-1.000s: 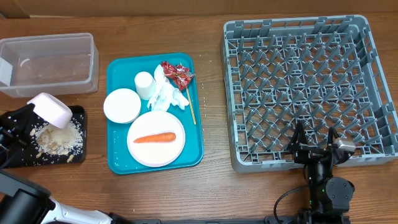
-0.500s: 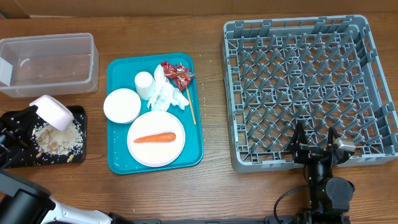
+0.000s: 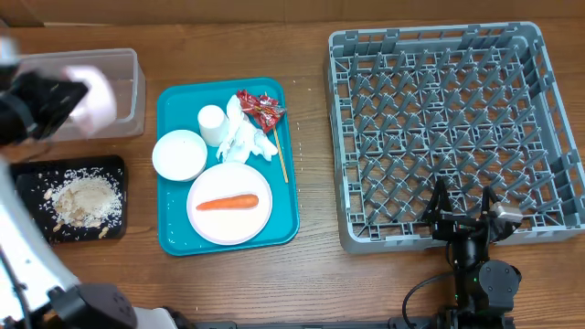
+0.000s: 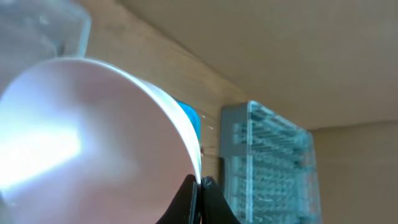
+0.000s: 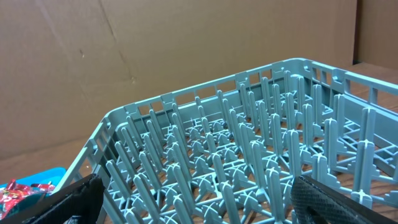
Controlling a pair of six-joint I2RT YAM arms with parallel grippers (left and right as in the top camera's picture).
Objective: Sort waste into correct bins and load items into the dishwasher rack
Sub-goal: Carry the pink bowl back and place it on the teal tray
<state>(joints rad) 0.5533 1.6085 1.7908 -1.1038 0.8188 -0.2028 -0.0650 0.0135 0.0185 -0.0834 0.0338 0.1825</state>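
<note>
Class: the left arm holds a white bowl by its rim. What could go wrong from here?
1. The left gripper pinches the bowl only at its rim, so it may slip or tilt.
2. Carried low towards the dishwasher rack, it could knock the cup on the teal tray.
3. The open right gripper sits at the rack's near edge, so the arms might collide there.

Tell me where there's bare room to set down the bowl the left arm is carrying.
For the bowl, the whole dishwasher rack is empty. Bare wood runs between it and the teal tray, and along the near edge in front of that tray. Crowded: the teal tray itself; the black tray holds rice scraps.
</note>
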